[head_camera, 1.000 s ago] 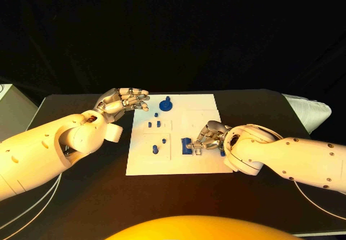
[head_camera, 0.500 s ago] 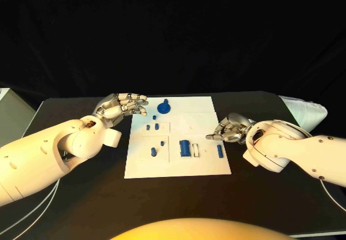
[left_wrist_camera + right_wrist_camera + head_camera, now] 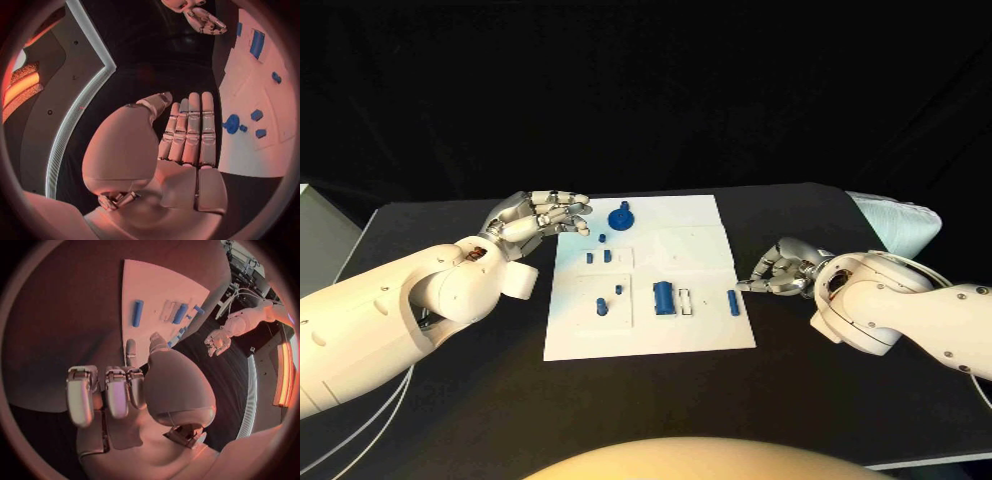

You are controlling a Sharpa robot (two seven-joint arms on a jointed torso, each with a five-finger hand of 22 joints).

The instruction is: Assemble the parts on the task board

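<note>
Two glossy white, thick-shelled robot arms, each ending in a silver many-fingered hand.
The left hand (image 3: 538, 214) and right hand (image 3: 779, 270) are of segmented metal; small dark screw heads dot the white arm shells, and thin pale cables hang under both forearms.

A flat white rectangular task board (image 3: 689, 335) lies on the black bench, carrying small blue parts (image 3: 665, 297) (several upright).
</note>
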